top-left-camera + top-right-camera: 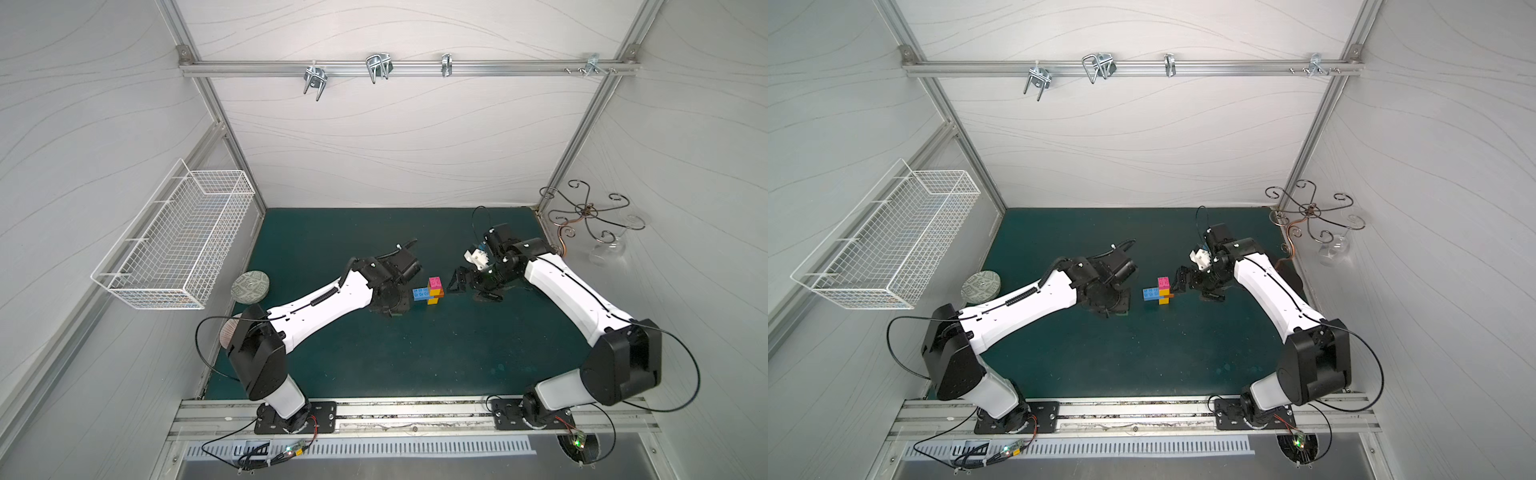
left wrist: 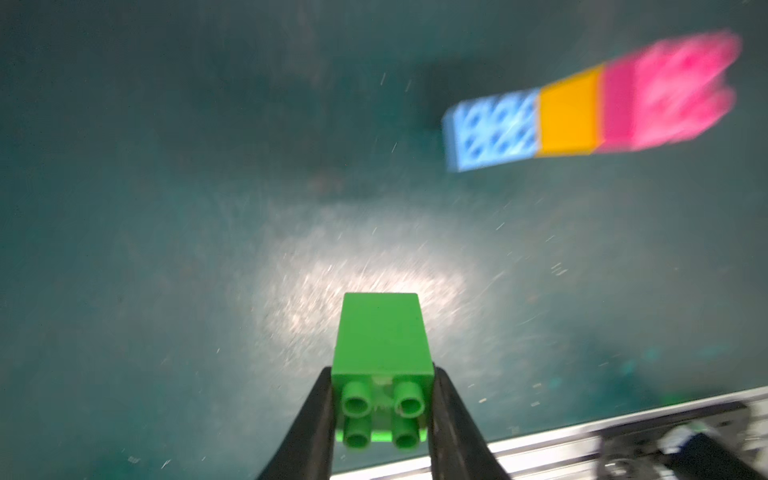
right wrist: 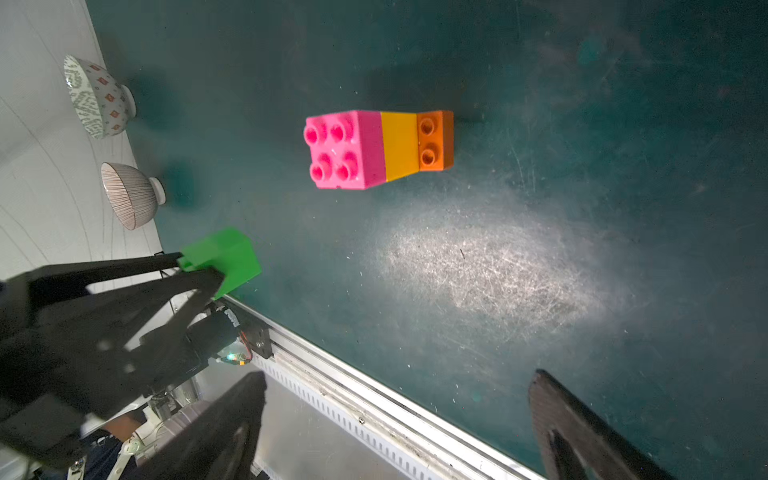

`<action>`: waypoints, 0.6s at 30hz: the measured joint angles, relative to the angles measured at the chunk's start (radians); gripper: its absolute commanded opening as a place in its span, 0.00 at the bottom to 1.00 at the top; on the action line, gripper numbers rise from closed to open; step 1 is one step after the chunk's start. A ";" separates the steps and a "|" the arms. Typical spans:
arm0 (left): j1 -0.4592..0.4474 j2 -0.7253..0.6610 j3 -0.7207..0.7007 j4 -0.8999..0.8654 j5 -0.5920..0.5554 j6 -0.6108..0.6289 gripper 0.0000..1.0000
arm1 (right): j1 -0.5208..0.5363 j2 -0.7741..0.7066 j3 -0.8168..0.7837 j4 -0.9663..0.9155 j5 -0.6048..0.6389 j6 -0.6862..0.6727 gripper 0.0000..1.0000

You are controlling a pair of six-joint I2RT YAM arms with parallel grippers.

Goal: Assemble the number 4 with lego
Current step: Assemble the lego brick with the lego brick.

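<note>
The joined lego figure rests mid-mat in both top views: pink brick, yellow brick, blue brick jutting toward the left arm. The right wrist view shows pink, yellow and orange in a row. My left gripper is shut on a green brick, held off the mat just left of the figure; the top views hide it under the wrist. My right gripper stands wide open and empty, just right of the figure.
Two upturned bowls sit at the mat's left edge: a patterned bowl and a striped bowl. A white wire basket hangs on the left wall. A metal hook stand fills the back right corner. An aluminium rail borders the front.
</note>
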 measured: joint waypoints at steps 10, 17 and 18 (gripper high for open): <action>0.049 0.192 0.258 -0.074 0.038 0.007 0.00 | -0.003 0.122 0.097 0.085 -0.013 -0.018 0.81; 0.065 0.264 0.341 -0.117 0.087 0.007 0.00 | -0.001 0.158 0.117 0.127 -0.005 -0.015 0.69; 0.067 0.272 0.354 -0.121 0.093 0.007 0.00 | 0.005 0.163 0.117 0.130 0.000 -0.015 0.68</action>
